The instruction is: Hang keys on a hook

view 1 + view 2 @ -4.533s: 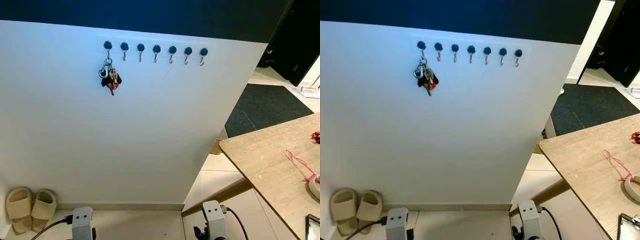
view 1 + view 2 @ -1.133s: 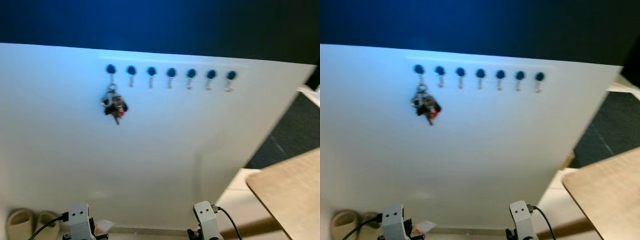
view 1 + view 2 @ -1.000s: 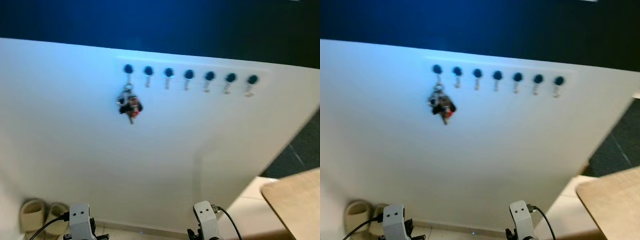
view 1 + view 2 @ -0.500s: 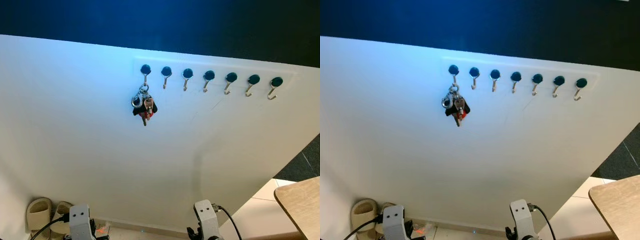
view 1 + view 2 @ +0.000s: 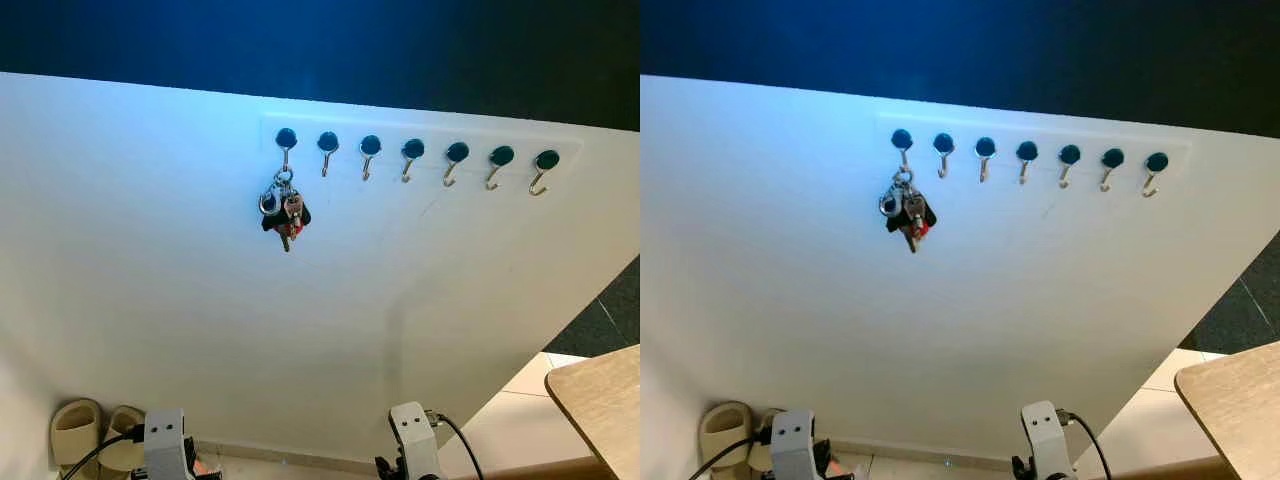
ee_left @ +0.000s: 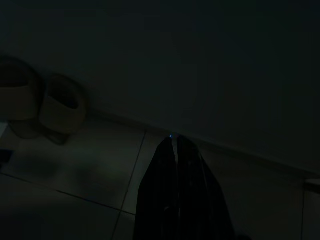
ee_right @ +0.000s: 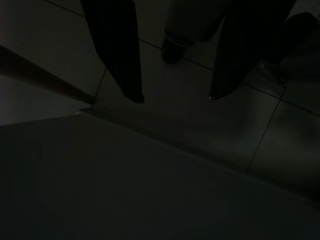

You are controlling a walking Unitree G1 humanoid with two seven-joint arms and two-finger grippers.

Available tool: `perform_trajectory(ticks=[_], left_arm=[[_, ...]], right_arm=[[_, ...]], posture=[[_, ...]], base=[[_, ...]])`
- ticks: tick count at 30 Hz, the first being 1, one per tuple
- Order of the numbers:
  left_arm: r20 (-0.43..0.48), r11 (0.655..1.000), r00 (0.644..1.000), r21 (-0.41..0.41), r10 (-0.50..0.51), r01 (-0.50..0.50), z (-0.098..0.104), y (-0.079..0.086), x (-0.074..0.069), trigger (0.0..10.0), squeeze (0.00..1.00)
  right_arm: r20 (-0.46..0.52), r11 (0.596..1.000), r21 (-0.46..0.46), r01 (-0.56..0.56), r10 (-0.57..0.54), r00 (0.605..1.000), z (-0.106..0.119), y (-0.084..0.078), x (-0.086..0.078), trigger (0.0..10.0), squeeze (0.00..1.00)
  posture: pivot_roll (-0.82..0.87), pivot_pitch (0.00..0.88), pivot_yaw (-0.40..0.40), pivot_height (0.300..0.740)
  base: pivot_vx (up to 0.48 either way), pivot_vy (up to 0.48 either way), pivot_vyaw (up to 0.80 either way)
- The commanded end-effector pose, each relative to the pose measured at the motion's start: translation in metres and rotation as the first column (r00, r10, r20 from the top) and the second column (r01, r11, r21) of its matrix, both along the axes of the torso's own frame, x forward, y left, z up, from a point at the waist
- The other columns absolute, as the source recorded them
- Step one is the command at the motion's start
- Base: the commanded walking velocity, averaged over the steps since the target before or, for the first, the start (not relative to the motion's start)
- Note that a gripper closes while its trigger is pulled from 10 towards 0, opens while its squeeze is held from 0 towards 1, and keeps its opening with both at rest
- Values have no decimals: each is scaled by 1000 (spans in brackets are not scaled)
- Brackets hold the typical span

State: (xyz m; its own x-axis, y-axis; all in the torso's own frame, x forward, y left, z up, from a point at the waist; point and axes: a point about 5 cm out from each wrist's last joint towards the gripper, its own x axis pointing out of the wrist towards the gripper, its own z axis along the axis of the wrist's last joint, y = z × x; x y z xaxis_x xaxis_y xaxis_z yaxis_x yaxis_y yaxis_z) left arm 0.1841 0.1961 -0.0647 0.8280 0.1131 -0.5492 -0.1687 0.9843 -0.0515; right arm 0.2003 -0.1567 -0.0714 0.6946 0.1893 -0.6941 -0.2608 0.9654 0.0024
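Observation:
A bunch of keys [image 5: 284,206] with a red and black fob hangs from the leftmost hook [image 5: 286,142] of a row of several blue-capped hooks [image 5: 414,154] on the white wall. Both arms hang low by the floor, far below the keys. In the dark left wrist view my left gripper [image 6: 175,140] is shut with nothing in it, pointing at the base of the wall. My right gripper [image 7: 175,98] is open over the floor tiles, with nothing between its fingers.
A pair of beige slippers [image 5: 92,437] lies on the floor at the wall's left foot. A wooden table corner [image 5: 603,399] juts in at the lower right, with a dark mat [image 5: 612,318] behind it.
The camera has swung and steadied, so the hook row now sits further right in the picture and is sharp. The keys stay on the leftmost hook. Both arms still hang low.

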Motion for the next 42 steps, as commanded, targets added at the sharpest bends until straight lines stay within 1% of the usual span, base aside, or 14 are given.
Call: perform_trajectory(ticks=[1, 4, 9, 21, 23, 25, 26, 29, 31, 34, 42], left_arm=[[-7, 1000, 1000, -9, -4, 3, -2, -4, -3, 10000, 0], [-8, 1000, 1000, -18, -6, 6, -2, -4, -3, 10000, 0], [-11, 1000, 1000, -28, -14, 13, -3, -4, -4, 10000, 0], [-8, 999, 1000, -29, -23, 23, -2, -3, -4, 10000, 0], [-7, 999, 1000, -25, -23, 23, -2, -2, -4, 10000, 0], [21, 999, 999, -14, -28, 29, 1, -2, -2, 10000, 0], [21, 999, 999, -14, -28, 29, 1, -2, -2, 10000, 0], [29, 998, 998, -3, -60, 60, 2, -3, -1, 10000, 0], [29, 997, 996, 13, -79, 79, 2, -3, -1, 10000, 0], [28, 996, 996, 12, -90, 90, 2, -4, -2, 10000, 0], [39, 997, 996, -7, -74, 75, 2, -5, -3, 10000, 0]], right_arm=[[-9, 1000, -3, 18, -18, 1000, -2, -4, -4, 10000, 0], [-8, 1000, -2, 17, -17, 1000, -2, -3, -4, 10000, 0], [-7, 1000, 1, 15, -15, 1000, -2, -2, -5, 10000, 0], [-6, 1000, 4, 18, -18, 1000, -2, -1, -5, 10000, 0], [-6, 1000, 5, 18, -18, 1000, -3, -1, -5, 10000, 0], [-5, 1000, 6, 19, -19, 1000, -3, -1, -6, 10000, 0], [-5, 1000, 6, 19, -19, 1000, -3, -1, -6, 10000, 0], [-5, 1000, 7, 20, -20, 1000, -3, -1, -6, 10000, 0], [-5, 1000, 8, 21, -21, 1000, -3, 0, -6, 10000, 0], [-5, 1000, 10, 23, -23, 1000, -3, 0, -7, 10000, 0], [-5, 1000, 10, 28, -28, 1000, -4, 0, -8, 10000, 0]], posture=[[67, 35, -61, 740], [72, 30, -60, 740], [75, 30, -58, 740], [77, 34, -56, 740], [78, 35, -56, 740], [79, 36, -55, 740], [79, 36, -55, 740], [81, 40, -54, 740], [81, 42, -53, 740], [81, 44, -49, 740], [79, 48, -49, 740]], base=[[0, 0, 0], [0, 0, 0], [0, 270, 0], [0, 389, 0], [0, 0, 0], [0, 0, 0], [0, 0, 0], [0, 0, 0], [0, -480, 0], [0, -480, 0], [0, -459, 0]])
